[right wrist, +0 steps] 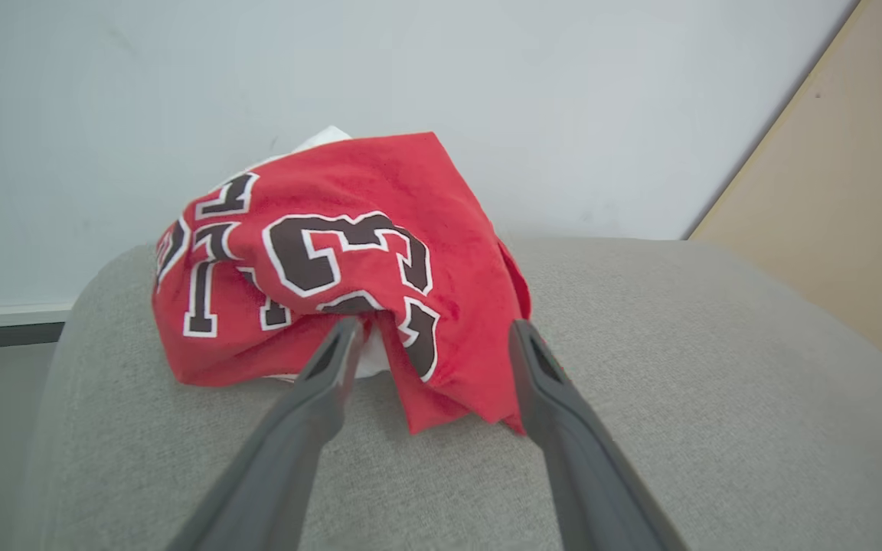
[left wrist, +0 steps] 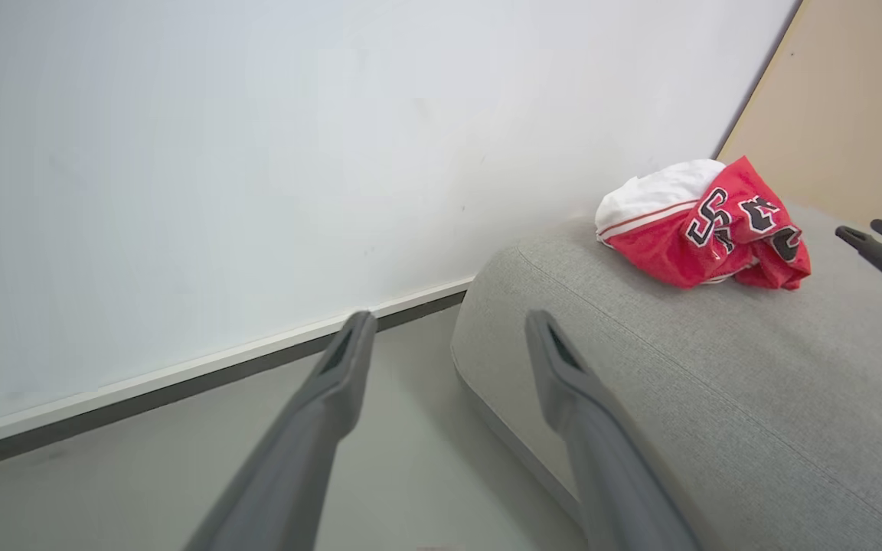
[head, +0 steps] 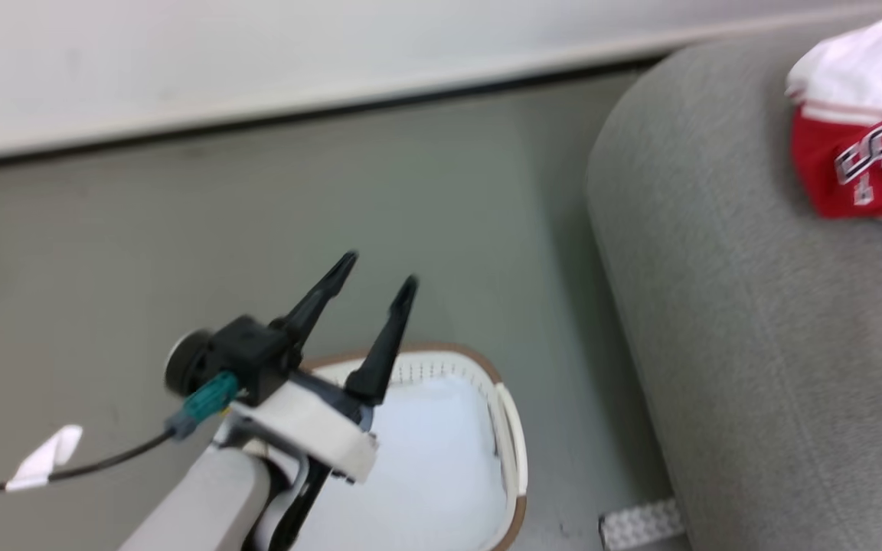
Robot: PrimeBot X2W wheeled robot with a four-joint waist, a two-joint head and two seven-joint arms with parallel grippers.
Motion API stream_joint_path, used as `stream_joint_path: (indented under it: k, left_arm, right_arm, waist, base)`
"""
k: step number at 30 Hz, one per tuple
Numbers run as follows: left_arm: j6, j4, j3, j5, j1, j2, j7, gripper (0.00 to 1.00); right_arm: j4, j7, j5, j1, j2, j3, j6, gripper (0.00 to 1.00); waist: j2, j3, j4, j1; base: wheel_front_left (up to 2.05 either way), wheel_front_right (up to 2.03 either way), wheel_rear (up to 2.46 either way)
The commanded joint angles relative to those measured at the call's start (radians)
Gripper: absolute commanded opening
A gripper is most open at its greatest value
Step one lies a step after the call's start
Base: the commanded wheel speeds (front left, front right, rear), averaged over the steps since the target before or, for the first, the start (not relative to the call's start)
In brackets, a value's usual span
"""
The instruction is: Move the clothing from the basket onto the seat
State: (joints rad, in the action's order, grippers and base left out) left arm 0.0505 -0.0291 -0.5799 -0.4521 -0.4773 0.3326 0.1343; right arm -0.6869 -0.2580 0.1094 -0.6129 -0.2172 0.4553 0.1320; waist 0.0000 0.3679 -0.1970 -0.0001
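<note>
My left gripper (head: 379, 269) hangs over the basket (head: 514, 428), forearm rising from below, fingers spread and empty, pointing toward the wall. My right gripper (right wrist: 435, 327) sits low over the seat (right wrist: 717, 383), fingers wide apart, tips short of the bunched clothing (right wrist: 334, 260) lying there.

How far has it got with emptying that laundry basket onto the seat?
Done: the red jersey and a white garment lie bunched on the grey seat. In hand: nothing; the right pincer stands open at the jersey, the left pincer open above the basket. Left: the basket's inside looks white, too blurred to say if clothing remains.
</note>
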Motion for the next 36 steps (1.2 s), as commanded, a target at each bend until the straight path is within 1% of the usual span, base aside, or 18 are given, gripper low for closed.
stream_joint_path:
  k: [1, 4, 5, 10, 16, 19, 21, 26, 29, 36]
  left_arm:
    - [0.011, -0.013, 0.01, -0.012, 0.036, 0.007, 0.017, 1.0]
    - [0.031, -0.037, 0.028, -0.038, 0.093, 0.007, 0.05, 1.0]
    - [0.048, -0.054, 0.039, -0.044, 0.133, 0.002, 0.068, 1.0]
    - [0.088, -0.092, 0.068, -0.055, 0.23, -0.006, 0.11, 1.0]
    - [0.132, -0.127, 0.12, -0.055, 0.339, -0.015, 0.129, 1.0]
    - [0.142, -0.131, 0.166, -0.047, 0.388, -0.028, 0.13, 1.0]
    - [0.137, -0.12, 0.2, -0.033, 0.419, -0.045, 0.13, 1.0]
    - [0.098, -0.12, 0.272, 0.009, 0.477, -0.081, 0.13, 1.0]
    - [0.083, -0.129, 0.313, 0.036, 0.51, -0.109, 0.13, 1.0]
    - [0.035, -0.157, 0.366, 0.087, 0.554, -0.167, 0.13, 1.0]
  right_arm:
    - [0.029, -0.007, -0.022, 0.048, -0.007, -0.023, -0.003, 1.0]
    - [0.098, -0.005, -0.05, 0.125, 0.025, -0.093, -0.003, 1.0]
    - [0.147, -0.005, -0.083, 0.169, 0.043, -0.136, -0.003, 1.0]
    - [0.252, -0.006, -0.137, 0.282, 0.095, -0.255, -0.003, 1.0]
    - [0.327, -0.006, -0.187, 0.41, 0.143, -0.375, -0.003, 1.0]
    - [0.346, -0.006, -0.198, 0.46, 0.154, -0.407, -0.003, 1.0]
    - [0.35, -0.006, -0.205, 0.488, 0.163, -0.425, -0.003, 1.0]
    - [0.355, -0.006, -0.189, 0.547, 0.166, -0.436, -0.003, 1.0]
    - [0.355, -0.006, -0.206, 0.578, 0.167, -0.441, -0.003, 1.0]
    - [0.344, -0.006, -0.222, 0.613, 0.167, -0.436, -0.003, 1.0]
  waist:
    - [0.0, -0.117, 0.001, 0.0001]
    - [0.0, -0.183, 0.012, 0.0001]
    - [0.0, -0.224, 0.022, 0.0001]
    - [0.0, -0.306, 0.054, 0.0001]
    - [0.0, -0.376, 0.087, 0.0001]
    - [0.0, -0.4, 0.099, 0.0001]
    - [0.0, -0.409, 0.107, 0.0001]
    - [0.0, -0.428, 0.127, 0.0001]
    - [0.0, -0.438, 0.136, 0.0001]
    - [0.0, -0.449, 0.152, 0.0001]
  base:
    - [0.0, 0.0, 0.0]
    - [0.0, 0.0, 0.0]
    - [0.0, 0.0, 0.0]
    - [0.0, 0.0, 0.0]
    - [0.0, 0.0, 0.0]
    - [0.0, 0.0, 0.0]
    - [0.0, 0.0, 0.0]
    - [0.0, 0.0, 0.0]
    - [0.0, 0.0, 0.0]
    - [0.0, 0.0, 0.0]
